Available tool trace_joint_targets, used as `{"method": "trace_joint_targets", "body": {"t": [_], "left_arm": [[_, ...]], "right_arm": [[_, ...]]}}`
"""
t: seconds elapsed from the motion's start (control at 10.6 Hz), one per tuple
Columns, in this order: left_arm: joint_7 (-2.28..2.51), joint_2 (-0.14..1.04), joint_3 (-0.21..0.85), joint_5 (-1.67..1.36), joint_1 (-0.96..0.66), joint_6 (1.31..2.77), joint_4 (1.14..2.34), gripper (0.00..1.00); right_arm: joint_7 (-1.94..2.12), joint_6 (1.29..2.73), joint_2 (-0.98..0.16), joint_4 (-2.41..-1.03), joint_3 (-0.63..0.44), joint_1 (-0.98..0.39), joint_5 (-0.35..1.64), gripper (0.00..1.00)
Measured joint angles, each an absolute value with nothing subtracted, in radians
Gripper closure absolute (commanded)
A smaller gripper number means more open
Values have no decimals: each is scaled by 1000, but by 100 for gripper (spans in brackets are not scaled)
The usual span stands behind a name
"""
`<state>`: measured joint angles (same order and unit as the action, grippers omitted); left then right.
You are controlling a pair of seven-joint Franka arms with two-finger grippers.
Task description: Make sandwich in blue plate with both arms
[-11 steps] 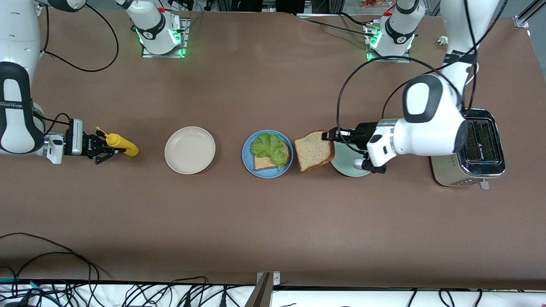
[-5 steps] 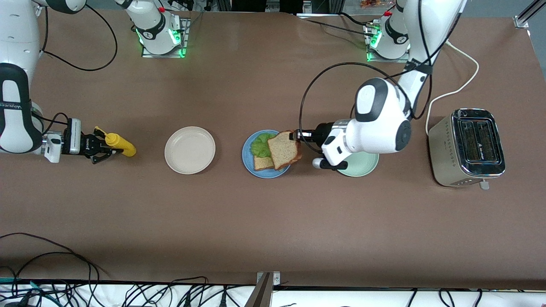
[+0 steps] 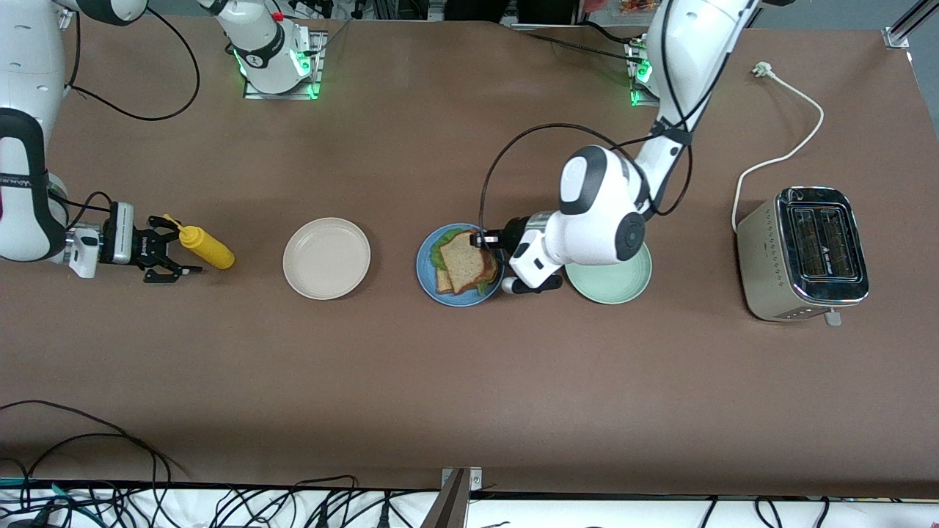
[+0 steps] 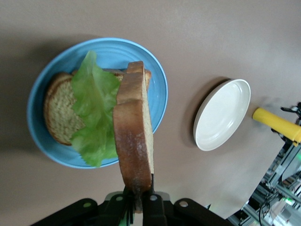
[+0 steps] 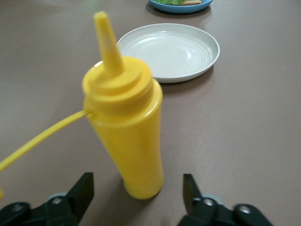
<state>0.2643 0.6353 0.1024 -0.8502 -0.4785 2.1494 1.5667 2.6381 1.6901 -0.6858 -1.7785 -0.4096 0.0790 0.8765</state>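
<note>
The left gripper (image 3: pixel 480 239) pinches a bread slice (image 3: pixel 464 261) by its crust, over the blue plate (image 3: pixel 427 268) holding lettuce (image 4: pixel 94 108) on a second slice (image 4: pixel 59 113). The right gripper (image 3: pixel 170 251), fingers spread apart, sits beside the upright yellow squeeze bottle (image 3: pixel 207 248). No writing is legible.

Robotics laboratory: two arm bases (image 3: pixel 275 55) bolted to a brown-covered surface (image 3: pixel 469 381), green status lights lit at each base, loose cable bundles (image 3: pixel 183 506) along the surface's camera-side edge.
</note>
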Motion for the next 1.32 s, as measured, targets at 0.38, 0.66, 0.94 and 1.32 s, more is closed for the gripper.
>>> {"method": "trace_joint_targets", "body": {"t": [0.38, 0.66, 0.94, 1.32], "left_arm": [[334, 695, 97, -850, -516, 2176, 1488, 100], [335, 698, 54, -850, -517, 2166, 1478, 100], [340, 698, 20, -850, -515, 2125, 1447, 100], [445, 698, 27, -850, -526, 2121, 1420, 100]], "right_arm": [[2641, 1678, -685, -1773, -474, 79, 874, 0], [2591, 1677, -671, -1726, -528, 80, 846, 0], [2270, 1671, -595, -1677, -531, 74, 657, 0], [1675, 1666, -459, -1672, -509, 45, 414, 0]]}}
